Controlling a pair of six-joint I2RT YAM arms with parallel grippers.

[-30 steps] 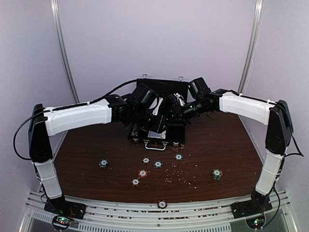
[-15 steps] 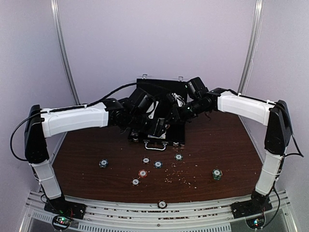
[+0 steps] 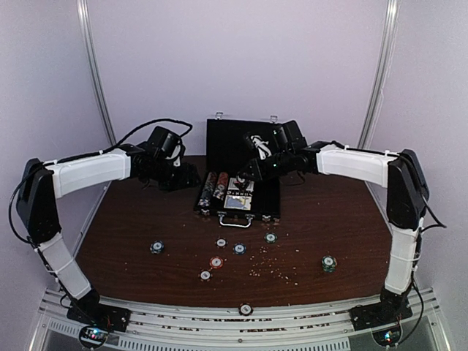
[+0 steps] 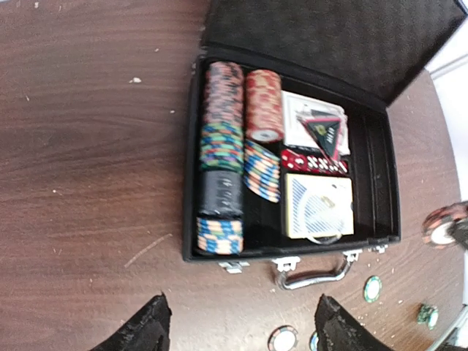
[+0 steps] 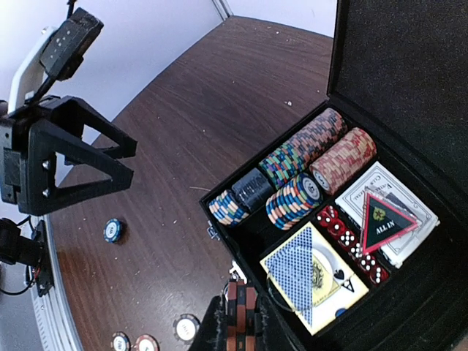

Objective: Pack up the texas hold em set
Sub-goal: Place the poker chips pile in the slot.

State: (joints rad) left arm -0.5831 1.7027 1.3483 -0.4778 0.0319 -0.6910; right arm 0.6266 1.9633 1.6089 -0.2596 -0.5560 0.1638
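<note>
The black case (image 3: 272, 207) lies open at the back middle of the table, its lid (image 3: 230, 139) upright. Rows of striped chips (image 4: 223, 110), two card decks (image 4: 318, 205) and red dice (image 4: 314, 161) fill it. My right gripper (image 5: 243, 325) hovers over the case's front edge, shut on a short stack of red-brown chips (image 5: 241, 311). My left gripper (image 4: 241, 333) is open and empty above the bare table left of the case (image 4: 191, 161). In the top view the left gripper (image 3: 188, 177) is apart from the case and the right gripper (image 3: 251, 172) is over it.
Several loose chips lie on the table in front of the case, among them one at the left (image 3: 157, 247), one red (image 3: 216, 262) and a green one at the right (image 3: 329, 263). Another chip (image 3: 246, 309) sits at the near edge. Crumbs dot the wood.
My left gripper opened and drew back to the left, away from over the case. My right gripper shut on the chip stack and stays over the case.
</note>
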